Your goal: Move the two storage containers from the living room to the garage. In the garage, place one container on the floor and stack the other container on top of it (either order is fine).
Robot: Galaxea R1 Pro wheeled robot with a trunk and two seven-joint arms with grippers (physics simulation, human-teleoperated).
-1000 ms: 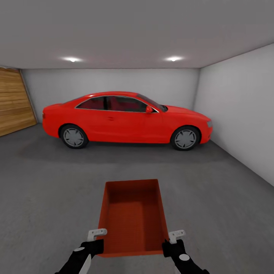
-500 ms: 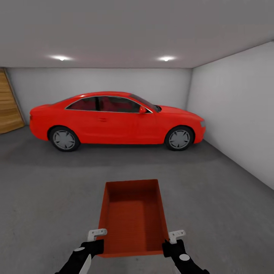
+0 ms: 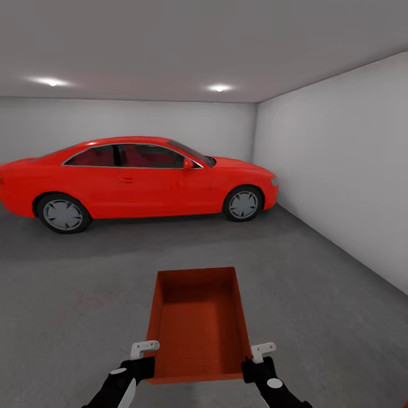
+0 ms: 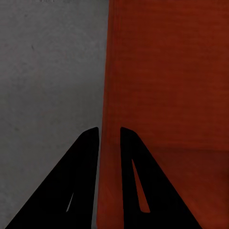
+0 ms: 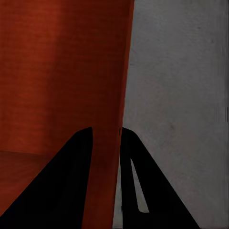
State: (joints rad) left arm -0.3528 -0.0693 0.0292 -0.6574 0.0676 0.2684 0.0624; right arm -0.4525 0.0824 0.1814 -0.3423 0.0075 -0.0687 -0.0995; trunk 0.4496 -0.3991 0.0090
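Note:
I carry one orange-red storage container in front of me, lidless and empty, above the dark grey concrete floor of the garage. My left gripper is shut on the container's left wall, one finger on each side of it. On the opposite side, my right gripper is shut on the right wall in the same way. The bin hangs level between both arms.
A red car stands side-on across the back of the garage. A pale grey wall runs along the right. Open concrete floor lies between me and the car.
The whole view has swung to the right: the car sits further left in the picture and the wooden door has left the frame. The container and both grippers hold the same pose.

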